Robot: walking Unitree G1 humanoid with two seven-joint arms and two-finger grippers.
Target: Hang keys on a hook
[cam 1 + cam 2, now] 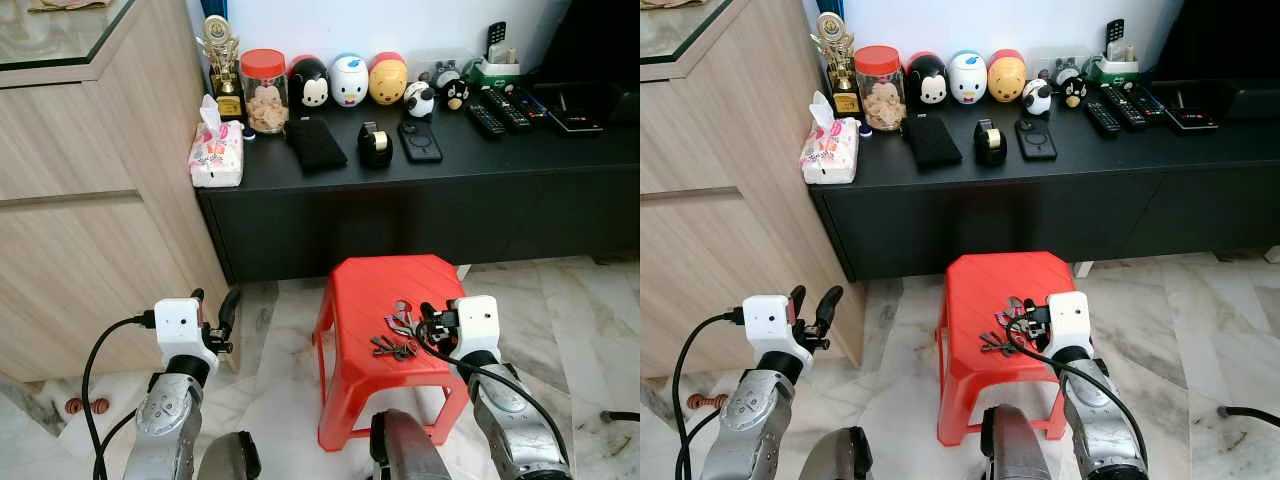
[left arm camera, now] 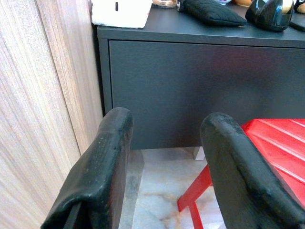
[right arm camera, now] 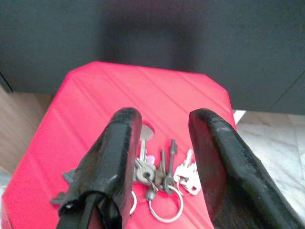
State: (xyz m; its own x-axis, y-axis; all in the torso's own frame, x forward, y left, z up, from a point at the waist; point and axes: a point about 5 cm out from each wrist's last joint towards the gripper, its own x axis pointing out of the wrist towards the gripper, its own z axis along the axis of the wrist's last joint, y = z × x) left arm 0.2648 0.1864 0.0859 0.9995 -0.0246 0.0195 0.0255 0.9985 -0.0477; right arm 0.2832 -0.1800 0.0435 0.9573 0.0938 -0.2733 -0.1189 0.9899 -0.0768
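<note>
A wooden cabinet (image 1: pixel 90 170) stands at the far left, and the left gripper (image 1: pixel 215 315) hovers in front of its lower corner, its two black fingers (image 2: pixel 102 167) parted with nothing between them. Beside the cabinet runs a low black console (image 1: pixel 420 200). Along its top, from the left, sit a tissue pack (image 1: pixel 216 155), a small trophy (image 1: pixel 222 65), a red-lidded jar (image 1: pixel 265 90), a black pouch (image 1: pixel 316 142), a tape dispenser (image 1: pixel 375 143), a phone (image 1: pixel 420 140) and several remote controls (image 1: pixel 500 110), with a row of round cartoon figures (image 1: pixel 349 80) at the back. In front of the console a red plastic stool (image 1: pixel 385 300) stands on the marble floor (image 1: pixel 580 320). The bunch of keys (image 3: pixel 164 179) lies flat on the stool's seat, near its middle. The right gripper (image 1: pixel 432 322) hangs just above the keys, its fingers (image 3: pixel 217 162) spread apart on either side of the bunch and not closed on it.
</note>
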